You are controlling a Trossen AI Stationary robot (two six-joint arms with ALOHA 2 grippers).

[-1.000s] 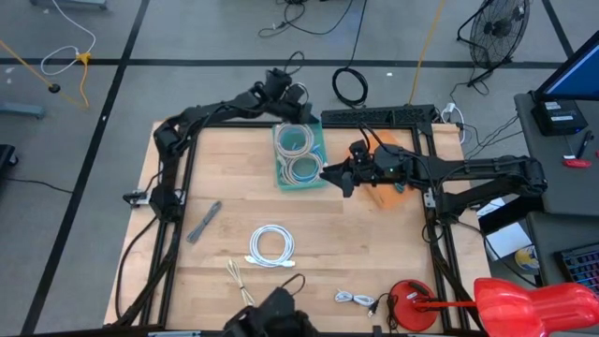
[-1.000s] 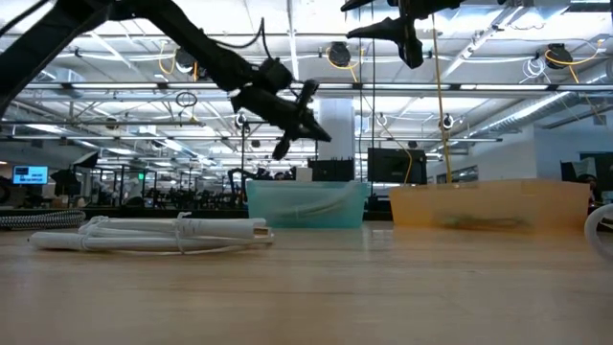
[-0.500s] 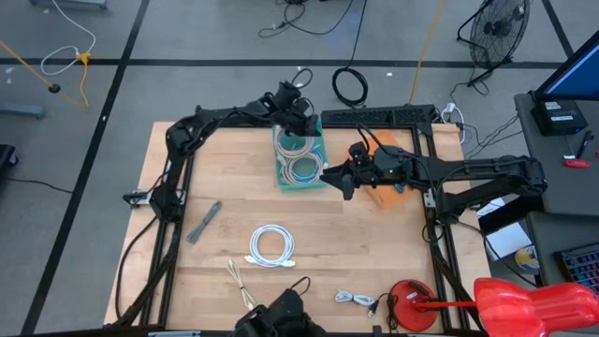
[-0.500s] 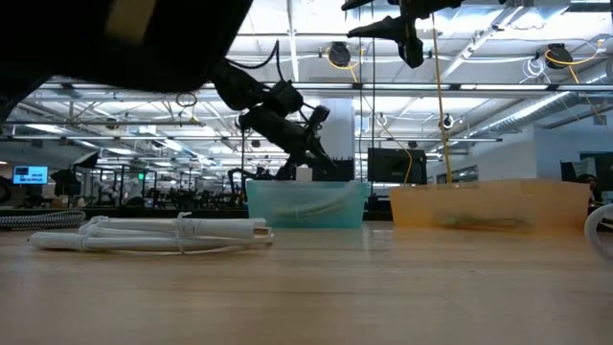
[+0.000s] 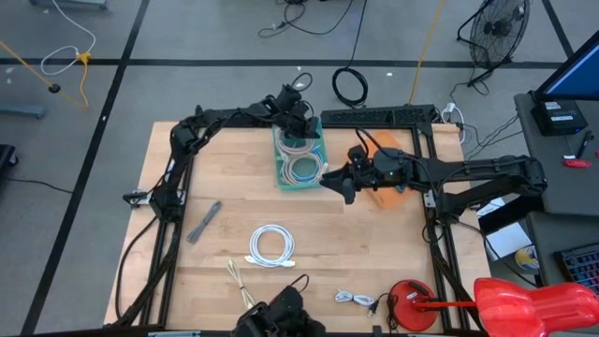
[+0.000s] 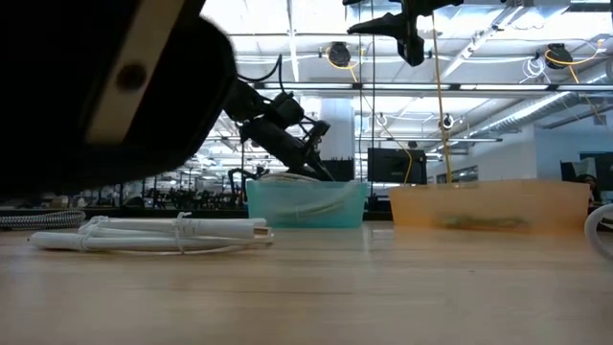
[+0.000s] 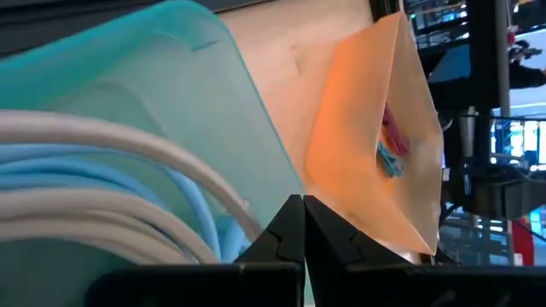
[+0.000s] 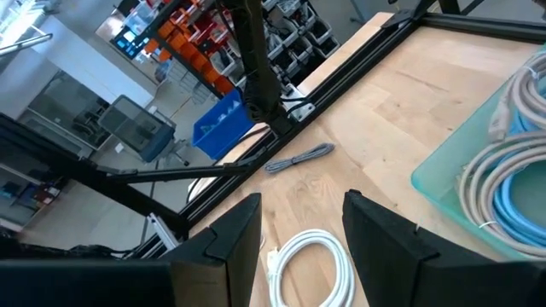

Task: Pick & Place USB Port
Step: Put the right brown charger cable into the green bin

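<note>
A teal bin with coiled white and light blue cables stands far of the table's middle. My left gripper is shut and dips into the bin's far end, just over the cables. Right of the bin, my right gripper hovers open and high above the table, in front of the orange bin. A white coiled cable lies flat on the wood near the middle. A small white cable with a dark plug lies near the near edge. My left gripper's shut fingertips stand slanting down from the far side, close beside a white cable in the teal bin. Whether they touch it I cannot tell.
A grey bundle lies on the table's left part, and pale ties near the near edge. A dark object at the near edge covers the low view's upper left. A red thing sits at the near right corner.
My left gripper has come almost straight down over the teal bin's far end, until its tips dip into the bin. The dark object at the near edge has moved in front of the low camera and now blocks much of that view.
</note>
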